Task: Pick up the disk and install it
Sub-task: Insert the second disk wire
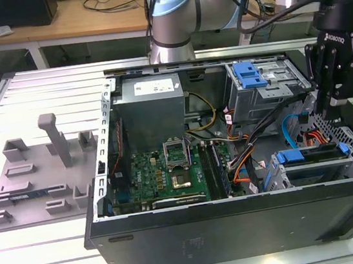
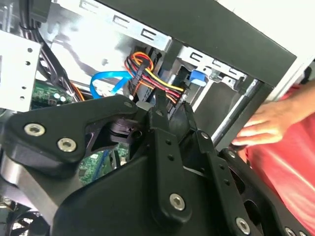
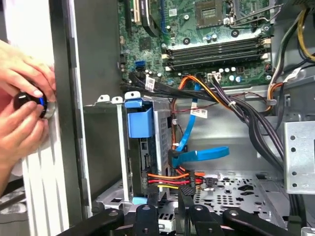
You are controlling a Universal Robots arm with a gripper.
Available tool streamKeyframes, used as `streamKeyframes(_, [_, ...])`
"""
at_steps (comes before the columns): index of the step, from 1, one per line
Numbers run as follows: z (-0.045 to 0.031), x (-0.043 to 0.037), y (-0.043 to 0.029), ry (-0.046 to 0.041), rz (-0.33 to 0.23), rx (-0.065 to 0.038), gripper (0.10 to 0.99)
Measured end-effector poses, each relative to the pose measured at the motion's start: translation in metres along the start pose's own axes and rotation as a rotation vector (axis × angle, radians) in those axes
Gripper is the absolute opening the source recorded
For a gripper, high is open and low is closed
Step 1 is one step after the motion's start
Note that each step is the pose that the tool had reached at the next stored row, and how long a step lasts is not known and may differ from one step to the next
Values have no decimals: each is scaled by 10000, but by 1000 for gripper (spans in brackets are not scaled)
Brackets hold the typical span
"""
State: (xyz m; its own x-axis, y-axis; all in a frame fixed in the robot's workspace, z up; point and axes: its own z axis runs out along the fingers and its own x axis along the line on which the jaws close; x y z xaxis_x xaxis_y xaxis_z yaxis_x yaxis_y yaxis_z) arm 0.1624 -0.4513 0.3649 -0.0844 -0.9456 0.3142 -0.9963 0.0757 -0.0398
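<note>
Disk (image 1: 315, 164) sits in the drive bay at the front corner of the open computer case (image 1: 241, 227), toward the exterior view's right, its blue carrier bracket framing the silver body. Its long axis runs roughly parallel to the case's near wall. The claw (image 1: 331, 106) hangs just above and a little behind it, over the perforated floor of the case beside the bay, so the disk lies below and toward the camera from the fingertips. The claw grips nothing. In the exterior view its fingers look drawn close together, and in the second wrist view the claw (image 2: 172, 105) shows two slim tips with only a narrow gap between them, empty.

The first wrist view looks down past the claw (image 3: 170, 196) and shows the disk (image 3: 150, 137) edge-on in its slot, with the blue bracket tab at one end and red, orange and yellow power wires (image 3: 167, 179) plus a flat blue data cable (image 3: 202, 155) reaching its connector end, just beside the fingertips. From this the disk appears already seated in the bay.

That same view also shows a person's hands (image 3: 22, 103) outside the case wall, holding a small dark round object. The second wrist view shows one hand (image 2: 268, 123) resting at the case edge.
</note>
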Motion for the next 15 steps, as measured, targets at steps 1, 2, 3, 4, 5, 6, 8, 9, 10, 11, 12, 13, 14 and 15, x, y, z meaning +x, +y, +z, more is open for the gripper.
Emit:
streamKeyframes(1, [-5, -13, 1, 95, -17, -41, 302])
streamKeyframes(2, [-14, -26, 2, 189, -39, -93, 302])
streamKeyframes(3, [-25, -41, 3, 254, -52, -126, 302])
streamKeyframes(4, [-47, -73, 6, 310, -64, -156, 302])
streamKeyframes(5, [-54, -81, 8, 319, -67, -165, 302])
streamKeyframes(6, [-56, -82, 13, 321, -71, -174, 302])
streamKeyframes(8, [-57, -81, 31, 318, -75, -182, 302])
streamKeyframes(9, [-58, -80, 37, 321, -77, -189, 302])
streamKeyframes(10, [-58, -79, 40, 321, -82, -201, 302])
streamKeyframes(11, [-58, -79, 42, 322, -89, -224, 302])
streamKeyframes(12, [-58, -80, 43, 324, -95, -242, 302])
streamKeyframes(13, [-58, -80, 43, 327, -110, -285, 302])
streamKeyframes(14, [-58, -80, 43, 333, -126, -347, 302])
streamKeyframes(15, [-58, -80, 39, 349, -171, -545, 302])
